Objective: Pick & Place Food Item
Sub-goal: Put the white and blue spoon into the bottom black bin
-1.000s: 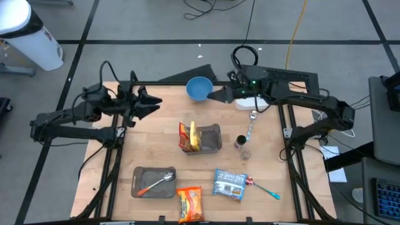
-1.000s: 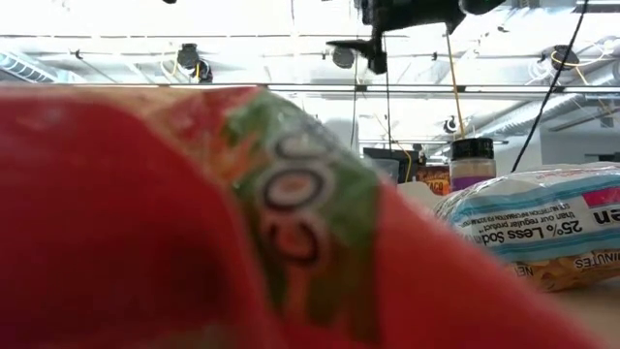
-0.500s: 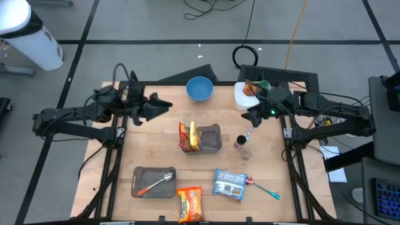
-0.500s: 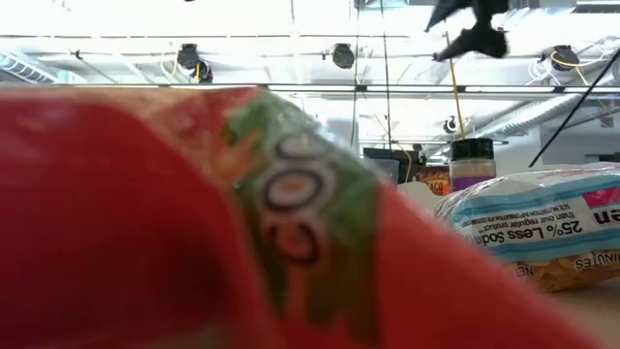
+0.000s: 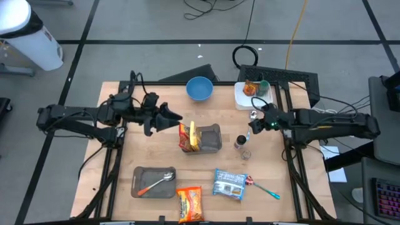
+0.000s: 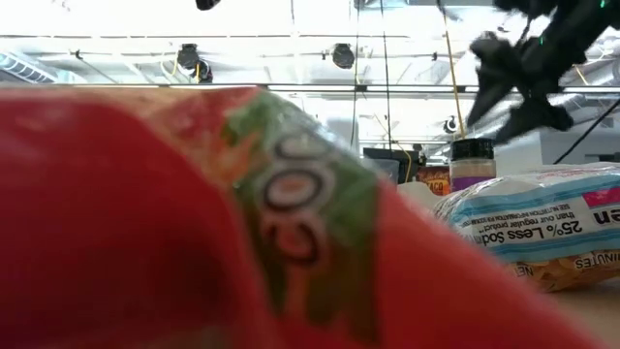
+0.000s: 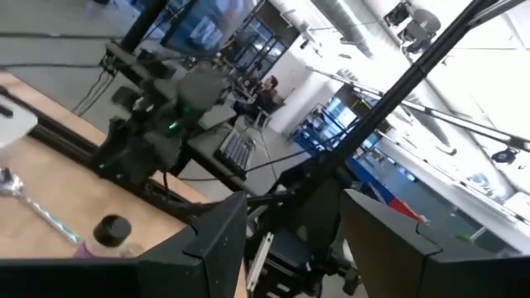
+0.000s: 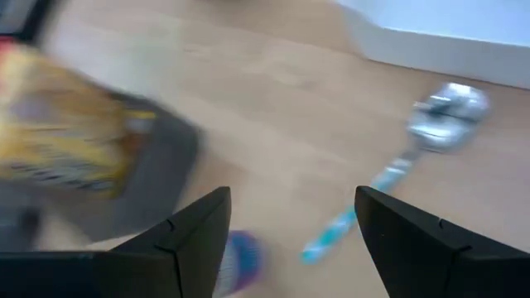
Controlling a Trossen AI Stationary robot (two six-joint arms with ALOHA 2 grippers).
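Observation:
A red-and-yellow food packet (image 5: 186,137) stands on edge in the left end of a grey tray (image 5: 215,141) at the table's middle. My left gripper (image 5: 175,118) hovers open just left of that packet, held about level and pointing toward the table's right; nothing lies between its fingers (image 7: 294,244). My right gripper (image 5: 251,125) hangs open on the right side, tipped downward over a teal-handled spoon (image 8: 414,145) and a small spice jar (image 5: 240,143). Its wrist view shows the tray and packet (image 8: 70,141) ahead and an empty gap (image 8: 291,240).
A blue bowl (image 5: 199,88) and a white container with food (image 5: 249,95) stand at the far edge. Near the front lie a grey tray holding a spoon (image 5: 154,182), a red packet (image 5: 189,203), a blue packet (image 5: 229,184) and another spoon (image 5: 264,188).
My right gripper has swung from beside the blue bowl at the far edge toward the table's right and near side, come down and tipped downward over the spoon. My left gripper has moved toward the table's right, closer to the tray with the packet.

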